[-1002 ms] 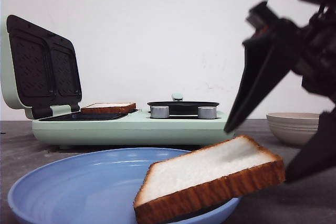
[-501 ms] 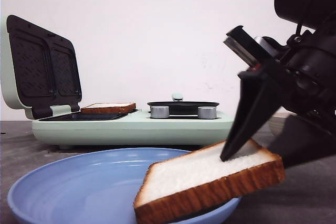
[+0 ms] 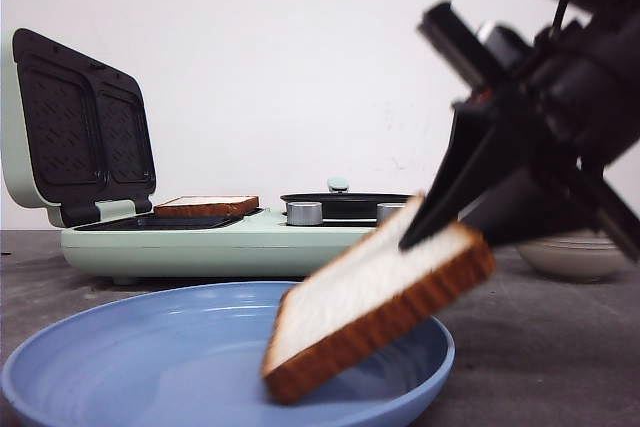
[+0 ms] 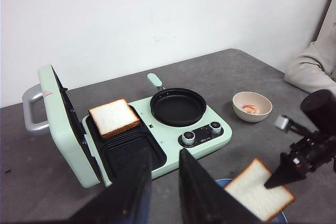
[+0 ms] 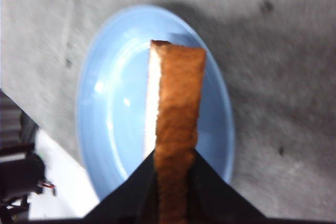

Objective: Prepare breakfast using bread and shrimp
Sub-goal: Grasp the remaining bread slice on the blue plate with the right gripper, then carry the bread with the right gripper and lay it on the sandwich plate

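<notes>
My right gripper (image 3: 440, 232) is shut on a slice of bread (image 3: 375, 297) by its upper edge. The slice hangs tilted over the blue plate (image 3: 150, 367). In the right wrist view the crust edge (image 5: 178, 108) stands between the jaws above the plate (image 5: 115, 108). A second slice (image 3: 206, 206) lies on the far grill tray of the green breakfast maker (image 3: 250, 247); it also shows in the left wrist view (image 4: 113, 117). A bowl with shrimp (image 4: 252, 106) stands right of the maker. My left gripper (image 4: 164, 182) is open and empty, high above the table.
The maker's lid (image 4: 58, 124) stands open at its left. A black frying pan (image 4: 178, 106) sits on its right half, with two knobs (image 4: 200, 132) in front. A person's sleeve (image 4: 312, 66) shows at the table's far right.
My right gripper has closed on the bread slice and lifted its right end. The slice now tilts steeply over the plate. The plate has shifted slightly left.
</notes>
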Available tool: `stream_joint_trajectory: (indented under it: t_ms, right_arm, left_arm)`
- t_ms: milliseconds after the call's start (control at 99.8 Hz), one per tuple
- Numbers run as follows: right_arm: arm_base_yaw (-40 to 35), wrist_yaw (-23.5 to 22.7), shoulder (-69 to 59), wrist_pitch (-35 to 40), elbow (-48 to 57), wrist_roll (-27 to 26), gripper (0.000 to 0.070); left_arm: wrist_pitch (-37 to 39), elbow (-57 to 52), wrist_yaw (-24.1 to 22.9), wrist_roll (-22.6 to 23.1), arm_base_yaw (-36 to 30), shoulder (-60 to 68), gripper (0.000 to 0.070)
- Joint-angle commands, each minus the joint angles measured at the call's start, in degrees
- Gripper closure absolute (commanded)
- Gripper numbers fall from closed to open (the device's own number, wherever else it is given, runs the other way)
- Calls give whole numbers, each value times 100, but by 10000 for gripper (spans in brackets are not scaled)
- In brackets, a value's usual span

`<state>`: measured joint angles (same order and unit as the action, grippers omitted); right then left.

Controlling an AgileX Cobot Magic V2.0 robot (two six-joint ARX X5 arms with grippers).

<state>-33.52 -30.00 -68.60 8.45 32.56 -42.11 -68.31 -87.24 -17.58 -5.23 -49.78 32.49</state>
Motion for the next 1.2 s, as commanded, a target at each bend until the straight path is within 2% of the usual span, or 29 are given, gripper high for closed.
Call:
stream_joint_trajectory:
  t_ms: [0, 220, 411, 651, 862, 1052, 1192]
  right_arm:
    - [-2, 4, 63, -74, 258, -61, 700]
    - [7, 9, 142, -79, 1121, -63, 700]
    - [35, -22, -369, -70, 2173, -57, 700]
    - [39, -302, -1805, -72, 3740, -39, 700]
    - [39, -367, -3187, -70, 4896, -155, 700]
    - [22, -623, -4402, -70, 5888, -444, 700]
    - [4, -627, -4972, -72, 6402, -675, 700]
  left_arm:
    - [66, -77, 26, 72, -50, 4, 690]
    - [262, -77, 26, 70, -50, 4, 690]
    - [702, -77, 26, 122, -50, 4, 690]
    - [866, -77, 28, 291, -50, 4, 690]
    - [793, -77, 28, 308, -50, 4, 690]
    - [772, -77, 31, 306, -50, 4, 690]
    - [726, -77, 31, 306, -50, 4, 690]
